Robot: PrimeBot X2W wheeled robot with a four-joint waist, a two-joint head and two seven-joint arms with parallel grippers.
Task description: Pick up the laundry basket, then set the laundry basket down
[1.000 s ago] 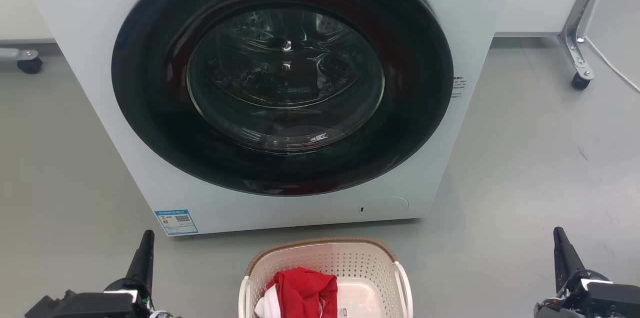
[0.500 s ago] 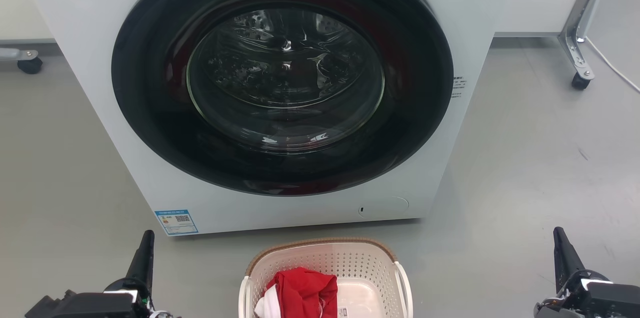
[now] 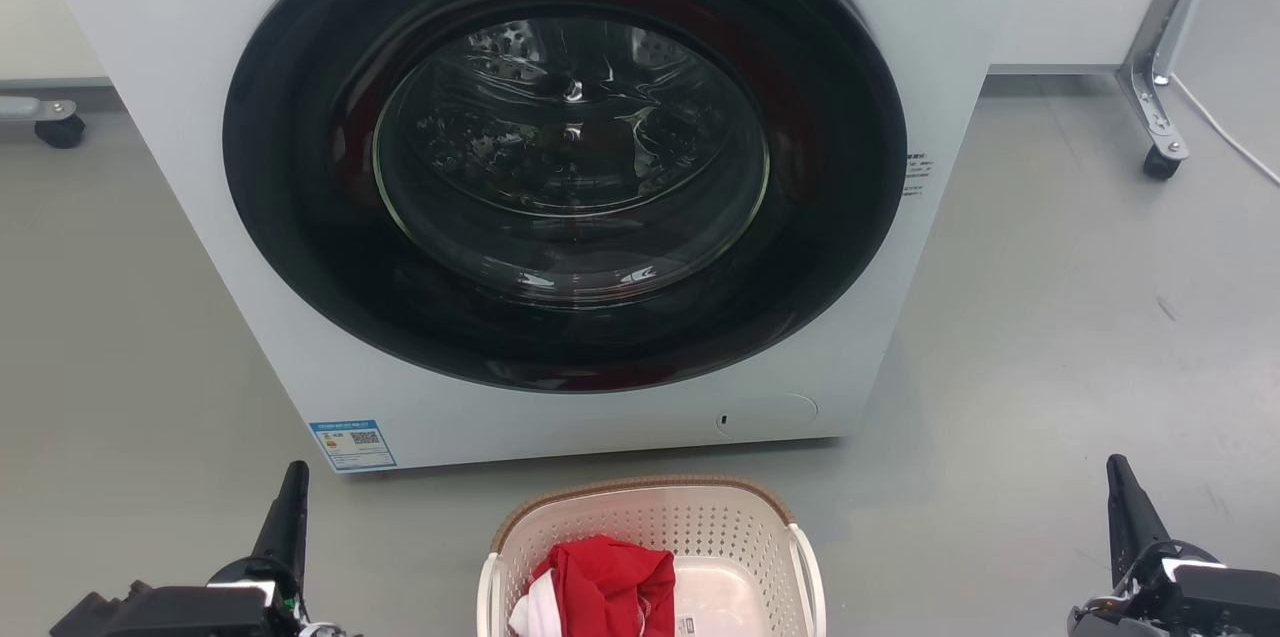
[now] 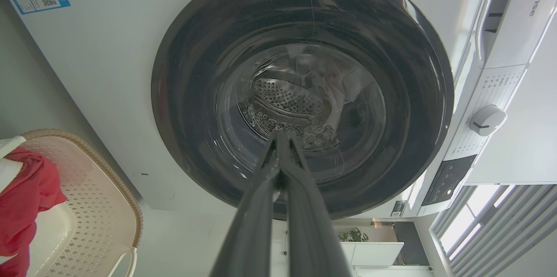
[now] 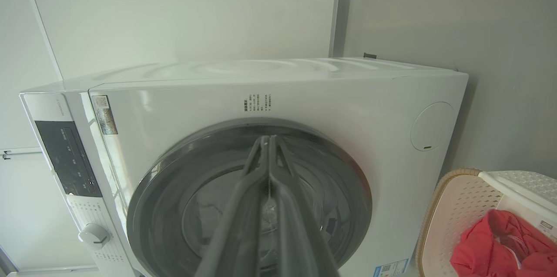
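Sitting on the floor (image 3: 1050, 367) just before the washing machine (image 3: 960, 37): laundry basket (image 3: 690, 520), cream, brown-rimmed, red garment (image 3: 610, 577) inside. Left tool (image 3: 297, 470) and right tool (image 3: 1115, 464) flank it, well apart from it, fingers closed together, holding nothing.

Bare grey floor (image 3: 1050, 367) lies on both sides of the laundry basket (image 3: 640, 489). My left gripper (image 3: 296, 473) and my right gripper (image 3: 1117, 465), each with fingers pressed together and well apart from it, have an unobstructed path inward to its white loop handles (image 3: 812, 582). Straight ahead the washing machine (image 3: 950, 37) blocks the way. Its round door (image 3: 565, 152) is closed, and just a narrow strip of floor separates its front from the basket's far rim. A red garment (image 3: 610, 577) takes up the left part of the basket's inside. A wheeled metal leg (image 3: 1150, 87) stands far off to the right, and a caster (image 3: 60, 129) far off to the left.
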